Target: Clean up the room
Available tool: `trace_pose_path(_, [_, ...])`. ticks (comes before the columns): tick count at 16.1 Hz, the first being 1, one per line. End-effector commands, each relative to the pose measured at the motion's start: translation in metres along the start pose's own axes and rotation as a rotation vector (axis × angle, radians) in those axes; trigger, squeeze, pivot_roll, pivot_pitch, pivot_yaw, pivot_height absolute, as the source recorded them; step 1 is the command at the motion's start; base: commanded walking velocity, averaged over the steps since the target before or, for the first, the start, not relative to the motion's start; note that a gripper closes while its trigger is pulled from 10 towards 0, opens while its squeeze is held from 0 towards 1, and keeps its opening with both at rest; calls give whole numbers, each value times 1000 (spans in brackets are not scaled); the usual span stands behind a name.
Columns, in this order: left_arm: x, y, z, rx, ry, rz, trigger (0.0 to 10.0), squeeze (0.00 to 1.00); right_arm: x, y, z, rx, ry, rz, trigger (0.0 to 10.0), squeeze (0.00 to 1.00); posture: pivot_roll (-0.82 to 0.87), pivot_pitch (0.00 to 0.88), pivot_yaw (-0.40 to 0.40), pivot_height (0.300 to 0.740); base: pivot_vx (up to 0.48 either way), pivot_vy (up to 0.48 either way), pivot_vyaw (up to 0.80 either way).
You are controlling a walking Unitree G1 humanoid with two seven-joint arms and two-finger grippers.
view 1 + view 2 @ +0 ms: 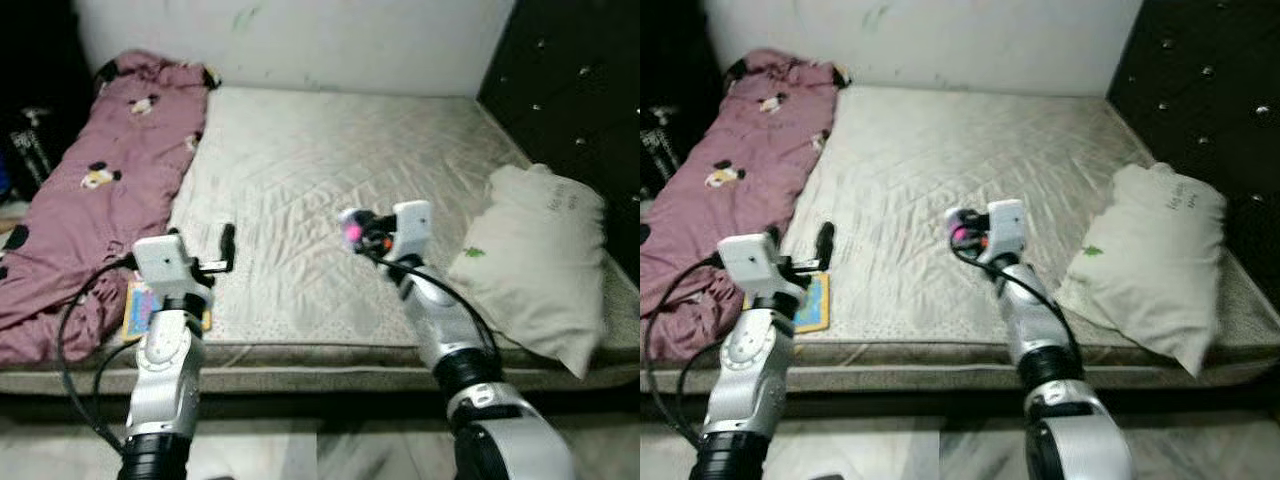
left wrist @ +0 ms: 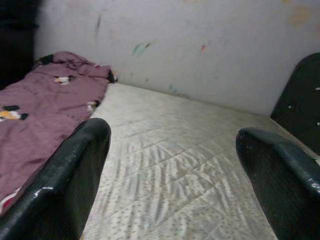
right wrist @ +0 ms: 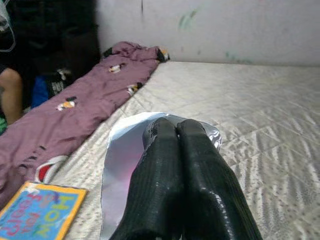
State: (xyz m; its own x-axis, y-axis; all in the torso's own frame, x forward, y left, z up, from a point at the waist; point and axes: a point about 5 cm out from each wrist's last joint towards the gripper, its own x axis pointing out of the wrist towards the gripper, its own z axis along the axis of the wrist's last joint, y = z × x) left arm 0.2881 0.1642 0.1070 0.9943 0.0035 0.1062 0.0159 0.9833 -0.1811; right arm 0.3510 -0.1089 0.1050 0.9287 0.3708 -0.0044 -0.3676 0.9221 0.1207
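Pinching what looks like a silvery wrapper (image 3: 122, 165), right gripper (image 3: 172, 131) hovers over the mattress (image 1: 300, 180); left gripper (image 2: 172, 145) spread.

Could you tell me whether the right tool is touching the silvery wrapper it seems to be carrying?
Touching. In the right wrist view, the right tool has its fingers pressed together on the edge of the silvery wrapper, above the mattress.

Home bedroom, likely child's: bare mattress (image 1: 330, 190), pillow (image 1: 540, 255), cartoon-print blanket (image 1: 100, 180), dark headboard (image 1: 570, 90).
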Motion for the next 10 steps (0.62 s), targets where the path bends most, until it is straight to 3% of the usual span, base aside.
trace_pose_path(1, [0,4,4,15,-16,5,10000,0,3,6,1,11,3,11,10000,0,63,0,-51,740,285,0,0])
trace_pose_path(4, [1,4,4,19,-15,-2,10000,0,3,5,1,7,5,9,10000,0,63,0,-51,740,285,0,0])
trace_pose_path(10, [0,6,0,23,14,12,10000,0,2,4,-1,-3,13,4,10000,0,65,0,-48,740,0,0,0])
